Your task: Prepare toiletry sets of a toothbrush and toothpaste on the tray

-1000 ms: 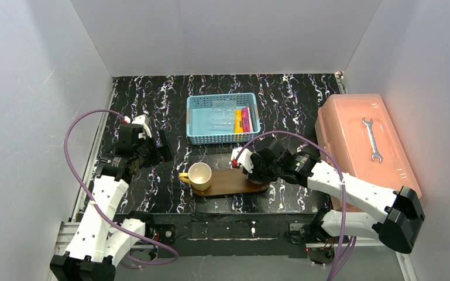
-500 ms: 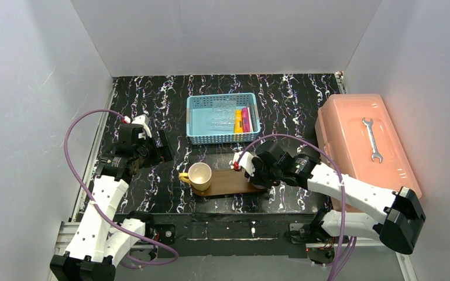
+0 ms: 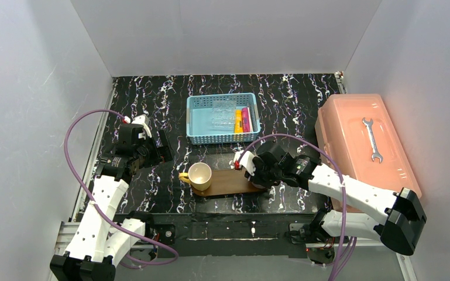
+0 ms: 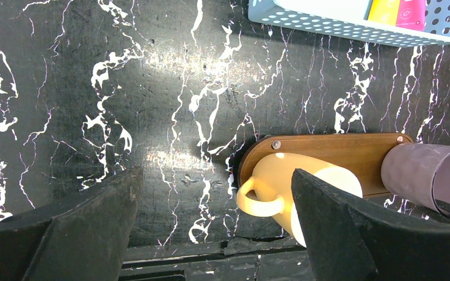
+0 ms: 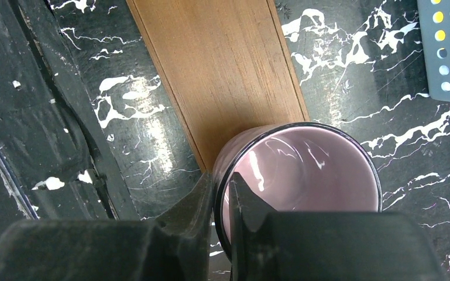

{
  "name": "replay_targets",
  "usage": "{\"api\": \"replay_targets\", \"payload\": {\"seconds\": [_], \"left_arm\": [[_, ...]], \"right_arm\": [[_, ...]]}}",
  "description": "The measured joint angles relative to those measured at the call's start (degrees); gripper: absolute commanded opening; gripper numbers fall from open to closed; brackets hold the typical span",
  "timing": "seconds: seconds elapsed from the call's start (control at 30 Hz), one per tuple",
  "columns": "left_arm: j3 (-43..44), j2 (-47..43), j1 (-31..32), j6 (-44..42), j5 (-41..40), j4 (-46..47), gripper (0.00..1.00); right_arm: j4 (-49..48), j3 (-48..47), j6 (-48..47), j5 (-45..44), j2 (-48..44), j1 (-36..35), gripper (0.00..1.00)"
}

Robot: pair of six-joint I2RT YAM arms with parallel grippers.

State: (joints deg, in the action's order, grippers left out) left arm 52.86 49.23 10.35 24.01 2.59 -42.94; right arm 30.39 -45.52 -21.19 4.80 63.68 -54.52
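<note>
The dark-brown tray (image 3: 231,182) lies near the table's front; it also shows in the left wrist view (image 4: 333,149) and the right wrist view (image 5: 222,70). A cream cup (image 3: 200,175) stands on its left end. My right gripper (image 5: 221,187) is opening around the rim of a mauve cup (image 5: 304,175) at the tray's right end (image 3: 257,172); I cannot tell if the cup touches the tray. The yellow-orange toothpaste (image 3: 238,121), the magenta toothpaste (image 3: 245,119) and the pale toothbrushes (image 3: 223,117) lie in the light-blue basket (image 3: 196,120). My left gripper (image 4: 216,175) is open and empty, left of the tray.
A salmon-pink box (image 3: 351,152) with a wrench (image 3: 372,139) on its lid stands at the right edge. The basket sits behind the tray. White walls close in the back and both sides.
My right gripper with the mauve cup has barely moved at the tray's right end. The left arm has not moved.
</note>
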Motion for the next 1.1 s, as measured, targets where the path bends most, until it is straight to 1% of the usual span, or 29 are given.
{"api": "replay_targets", "payload": {"seconds": [0.57, 0.7, 0.9, 1.1], "left_arm": [[0.0, 0.0, 0.0, 0.0, 0.0, 0.0, 0.99], [0.0, 0.0, 0.0, 0.0, 0.0, 0.0, 0.99], [0.0, 0.0, 0.0, 0.0, 0.0, 0.0, 0.99], [0.0, 0.0, 0.0, 0.0, 0.0, 0.0, 0.99]], "right_arm": [[-1.0, 0.0, 0.2, -0.3, 0.0, 0.0, 0.29], [-0.8, -0.2, 0.2, -0.6, 0.0, 0.0, 0.33], [0.7, -2.5, 0.0, -1.1, -0.5, 0.0, 0.40], [1.7, -6.8, -0.2, -1.7, -1.5, 0.0, 0.50]]}}
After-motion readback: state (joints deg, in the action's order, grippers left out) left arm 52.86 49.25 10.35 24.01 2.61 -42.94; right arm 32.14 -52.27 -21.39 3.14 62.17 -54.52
